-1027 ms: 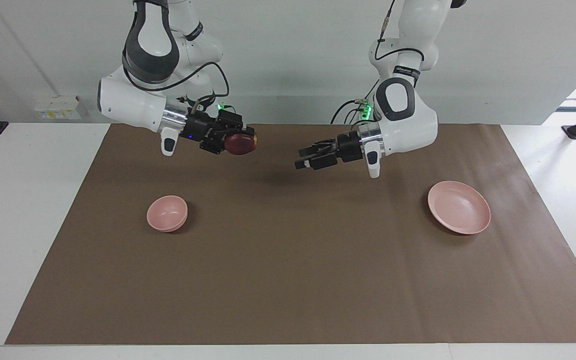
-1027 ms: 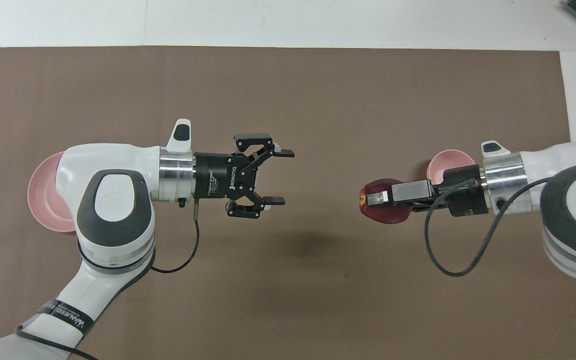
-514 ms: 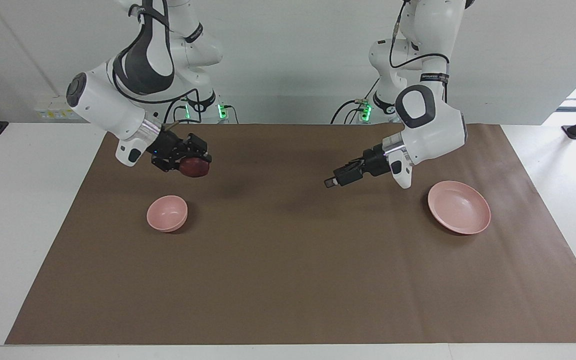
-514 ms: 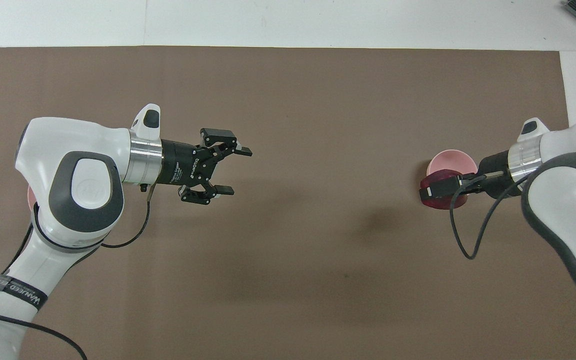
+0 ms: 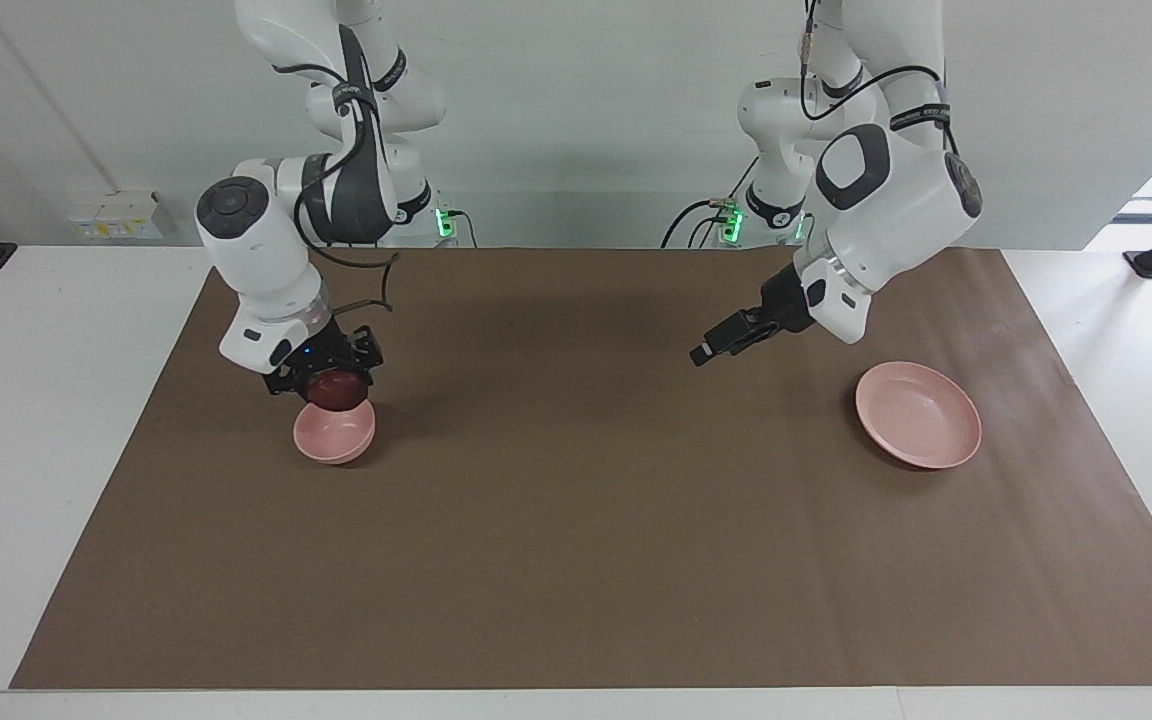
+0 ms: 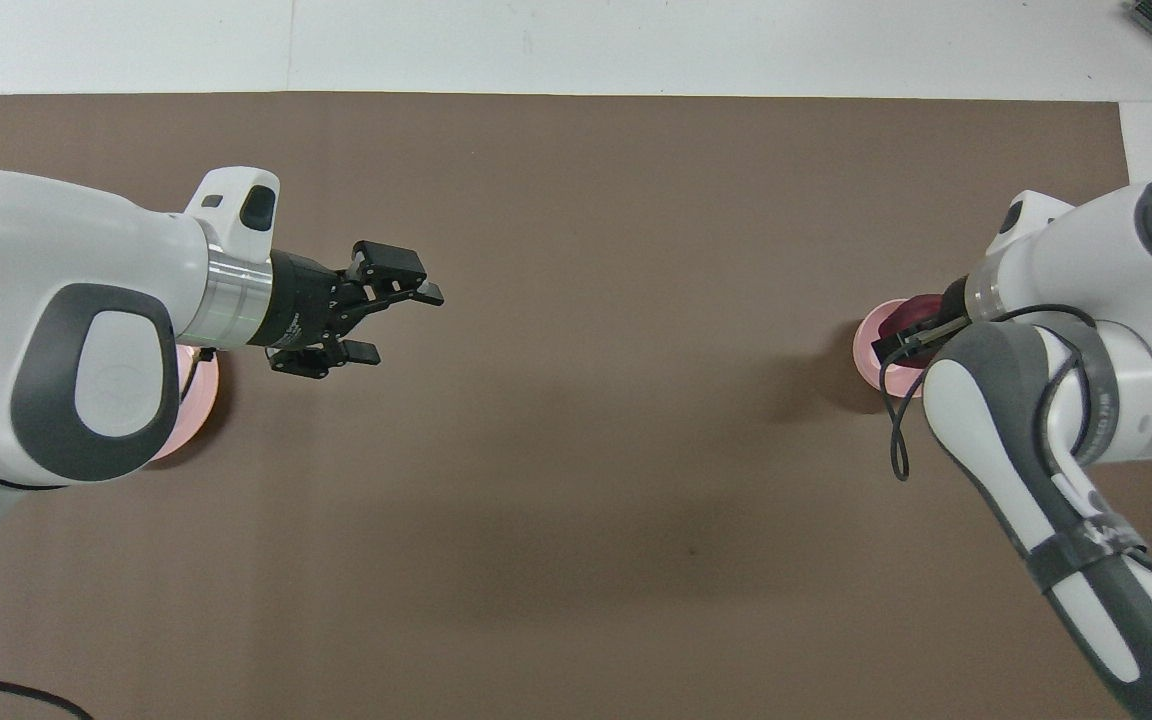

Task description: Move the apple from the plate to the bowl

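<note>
Facing view: our right gripper point(image 5: 328, 385), jaws clamped on the apple point(image 5: 333, 390), hangs just above the bowl point(image 5: 334, 432) toward the right arm's end of the table. Our left gripper point(image 5: 714, 345) is moving back toward its own side, jaws apart, over the mat near the bare plate point(image 5: 919, 415). We judge placing is underway; next, lower slightly and let go.

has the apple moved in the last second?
Yes. Held by the right gripper, the apple came from over bare mat to just above the bowl.
</note>
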Available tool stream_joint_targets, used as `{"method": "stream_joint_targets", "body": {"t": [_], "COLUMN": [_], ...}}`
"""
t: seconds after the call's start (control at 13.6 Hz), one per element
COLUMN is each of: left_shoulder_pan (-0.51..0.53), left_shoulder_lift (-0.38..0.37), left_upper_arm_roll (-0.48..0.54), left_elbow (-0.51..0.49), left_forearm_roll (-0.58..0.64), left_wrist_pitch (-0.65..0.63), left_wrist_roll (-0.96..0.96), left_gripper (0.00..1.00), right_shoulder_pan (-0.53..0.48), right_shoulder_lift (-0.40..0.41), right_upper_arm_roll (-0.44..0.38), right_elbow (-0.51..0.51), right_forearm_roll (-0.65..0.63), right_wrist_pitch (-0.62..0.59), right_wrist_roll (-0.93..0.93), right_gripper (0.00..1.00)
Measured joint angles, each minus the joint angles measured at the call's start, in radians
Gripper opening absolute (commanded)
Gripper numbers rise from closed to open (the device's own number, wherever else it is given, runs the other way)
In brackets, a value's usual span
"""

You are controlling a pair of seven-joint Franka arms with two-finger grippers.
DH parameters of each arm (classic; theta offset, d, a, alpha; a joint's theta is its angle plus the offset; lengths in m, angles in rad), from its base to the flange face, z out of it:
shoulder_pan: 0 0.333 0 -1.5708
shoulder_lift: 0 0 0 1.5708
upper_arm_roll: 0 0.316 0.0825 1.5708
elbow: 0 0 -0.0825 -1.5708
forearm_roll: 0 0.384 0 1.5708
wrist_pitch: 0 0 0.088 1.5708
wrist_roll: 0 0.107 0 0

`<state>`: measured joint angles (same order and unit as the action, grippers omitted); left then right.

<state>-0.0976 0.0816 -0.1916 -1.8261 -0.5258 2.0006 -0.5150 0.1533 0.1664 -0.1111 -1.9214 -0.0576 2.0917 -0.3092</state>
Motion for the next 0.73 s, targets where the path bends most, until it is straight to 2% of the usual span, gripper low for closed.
{"method": "stream_joint_targets", "body": {"t": [0.15,0.37,0.73], "left_shoulder_pan": [0.002,0.000,0.000], "left_shoulder_lift": [-0.005,-0.005,-0.005], "left_upper_arm_roll": [0.025,0.101,0.181], "left_elbow": [0.060,0.081,0.128], "left_forearm_roll": [0.110,0.172,0.360], "left_wrist_pitch": [-0.076,-0.123,-0.159], "left_wrist_roll": [0.041,0.187,0.477], "left_gripper": [1.00,1.00,1.00], "right_shoulder_pan": [0.005,0.005,0.006], "right_shoulder_lift": [0.044,0.076,0.101], "right_upper_arm_roll": [0.000,-0.001,-0.002], "right_elbow": [0.003,0.002,0.001], "right_forearm_roll": [-0.093,-0.163,-0.177], "right_wrist_pitch": [0.031,0.032,0.048], "right_wrist_roll": [0.005,0.015,0.048], "right_gripper": [0.00,0.00,0.00]}}
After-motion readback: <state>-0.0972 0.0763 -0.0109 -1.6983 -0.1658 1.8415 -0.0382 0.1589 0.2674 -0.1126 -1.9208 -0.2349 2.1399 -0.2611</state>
